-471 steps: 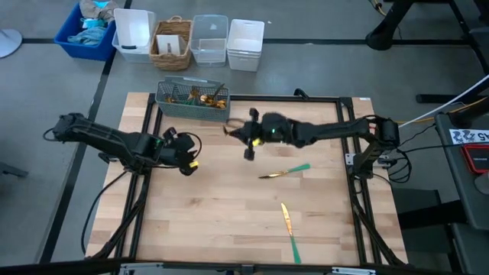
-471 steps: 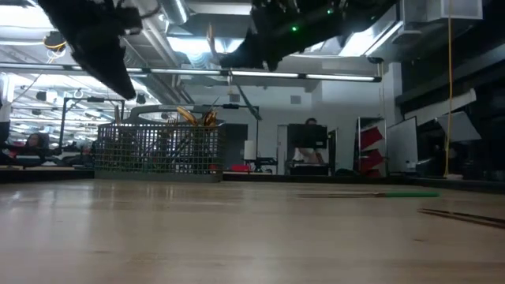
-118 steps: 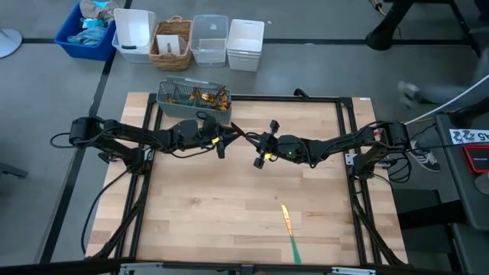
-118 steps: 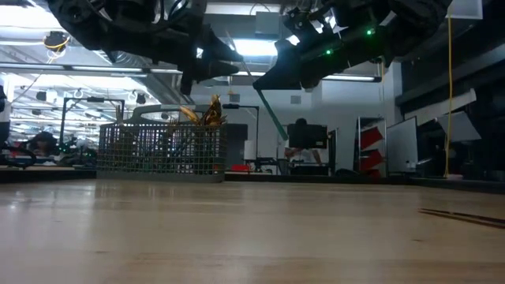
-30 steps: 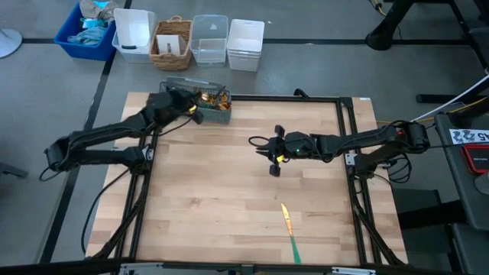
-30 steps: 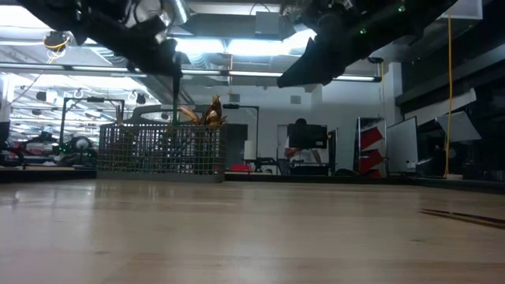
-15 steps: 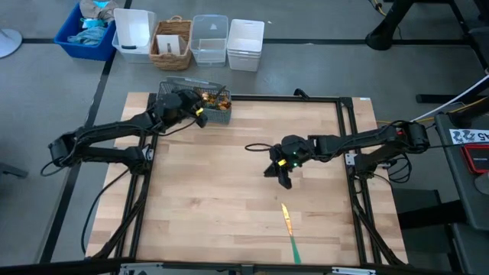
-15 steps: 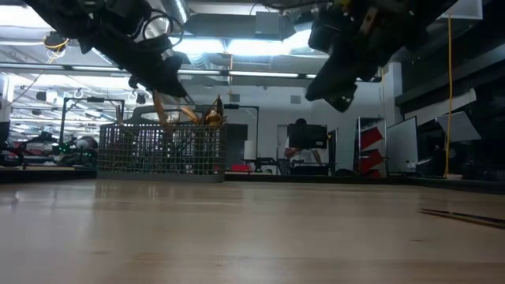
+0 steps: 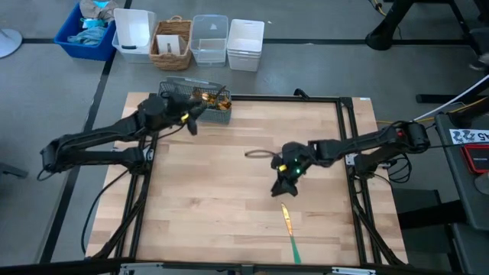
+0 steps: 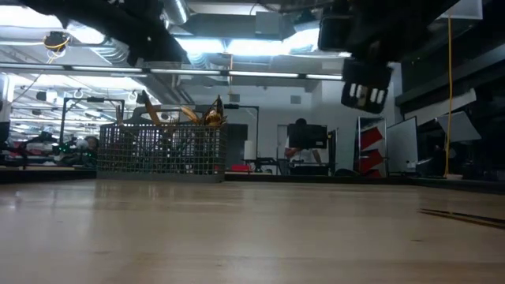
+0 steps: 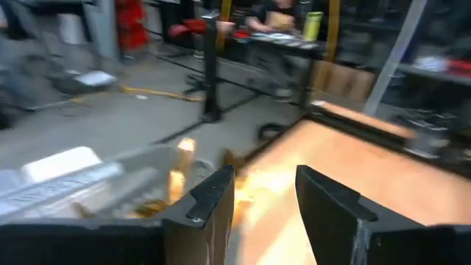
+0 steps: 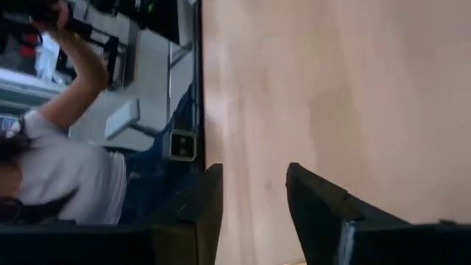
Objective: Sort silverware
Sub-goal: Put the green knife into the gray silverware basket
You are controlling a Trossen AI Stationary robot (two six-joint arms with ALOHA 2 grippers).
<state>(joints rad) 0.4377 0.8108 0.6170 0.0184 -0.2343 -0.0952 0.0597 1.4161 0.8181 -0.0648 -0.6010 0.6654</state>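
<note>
The right hand [image 9: 283, 189], open and holding nothing, hangs near the knife [image 9: 289, 229]; go down and toward the front, to its green handle.

A smooth pale wood table [image 9: 214, 198] holds a grey wire-mesh metal basket [image 9: 173, 93] and a shiny gold, teal-handled knife [image 9: 289, 231].

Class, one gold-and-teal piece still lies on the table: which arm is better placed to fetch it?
Right. The right gripper, open and empty, hovers near the last knife; the left gripper sits far off beside the wire basket.
</note>
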